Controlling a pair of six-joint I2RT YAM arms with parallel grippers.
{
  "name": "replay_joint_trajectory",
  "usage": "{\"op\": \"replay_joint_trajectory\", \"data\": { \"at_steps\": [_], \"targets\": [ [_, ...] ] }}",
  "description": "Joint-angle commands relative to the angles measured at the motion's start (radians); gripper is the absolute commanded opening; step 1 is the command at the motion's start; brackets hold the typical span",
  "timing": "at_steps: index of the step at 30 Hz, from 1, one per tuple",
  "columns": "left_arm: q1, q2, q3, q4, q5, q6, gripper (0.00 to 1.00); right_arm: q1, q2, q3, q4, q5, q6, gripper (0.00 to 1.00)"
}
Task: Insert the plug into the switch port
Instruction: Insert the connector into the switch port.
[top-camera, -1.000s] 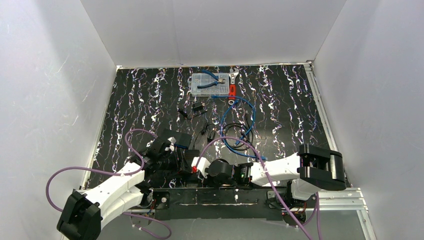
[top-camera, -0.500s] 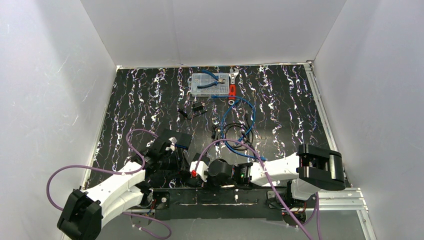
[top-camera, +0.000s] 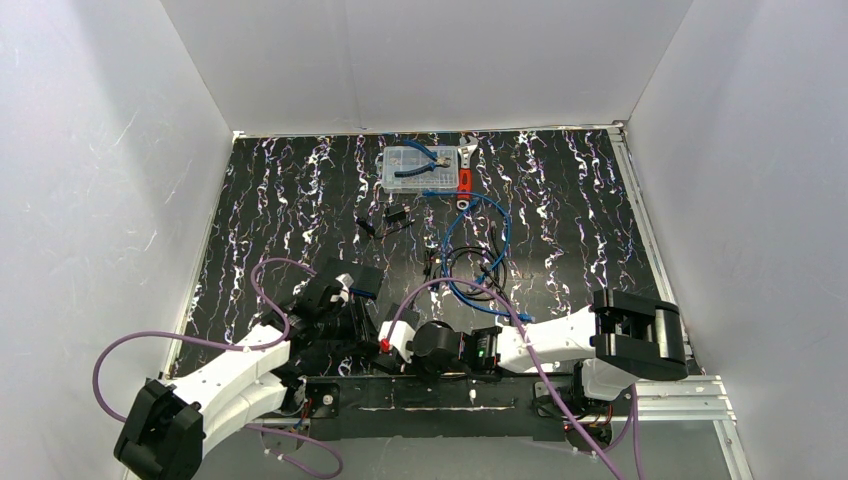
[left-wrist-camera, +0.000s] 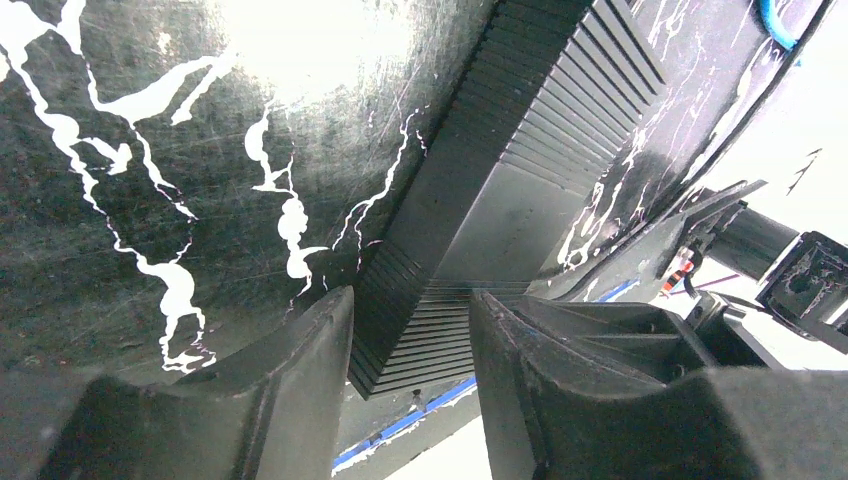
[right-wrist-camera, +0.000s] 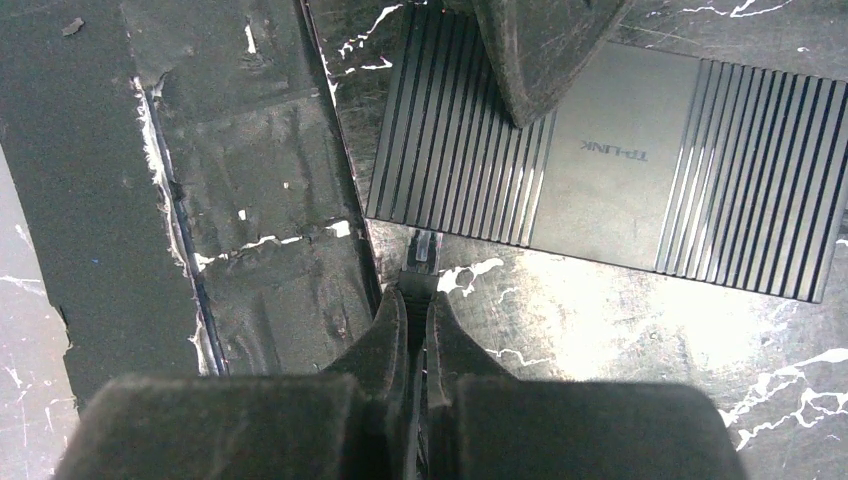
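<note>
right gripper (right-wrist-camera: 417, 305) pinched the plug (right-wrist-camera: 422, 252), fingers pressed nearly together. switch (right-wrist-camera: 620, 170) sat upper right in the right wrist view, long axis left-right, slightly tilted. plug pointed up-frame, roughly square to the switch's lower edge, tip right at that edge near its left end. switch port was hidden, so couldn't tell if the plug was aligned or already in. left gripper (left-wrist-camera: 412, 310) straddled the switch; clamped or not, couldn't tell. right arm was nearer for the push. TP-LINK logo (right-wrist-camera: 612, 152) read upside down.
</note>
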Motion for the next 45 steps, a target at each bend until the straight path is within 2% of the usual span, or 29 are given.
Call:
{"op": "replay_joint_trajectory", "data": {
  "at_steps": [1, 11, 28, 45],
  "targets": [
    [-0.029, 0.008, -0.039, 0.033, 0.095, -0.022, 0.42, -0.018, -0.007, 0.094, 0.195, 0.059, -0.039, 0.01],
    [-0.033, -0.017, -0.049, 0.025, 0.087, -0.029, 0.37, -0.045, -0.022, 0.114, 0.181, 0.020, -0.052, 0.01],
    [-0.036, -0.054, -0.064, 0.026, 0.101, -0.043, 0.37, -0.071, -0.073, 0.066, 0.162, 0.017, -0.045, 0.01],
    [-0.041, -0.067, -0.080, 0.046, 0.123, -0.057, 0.37, -0.101, -0.037, 0.066, 0.227, 0.009, -0.015, 0.01]
  ]
}}
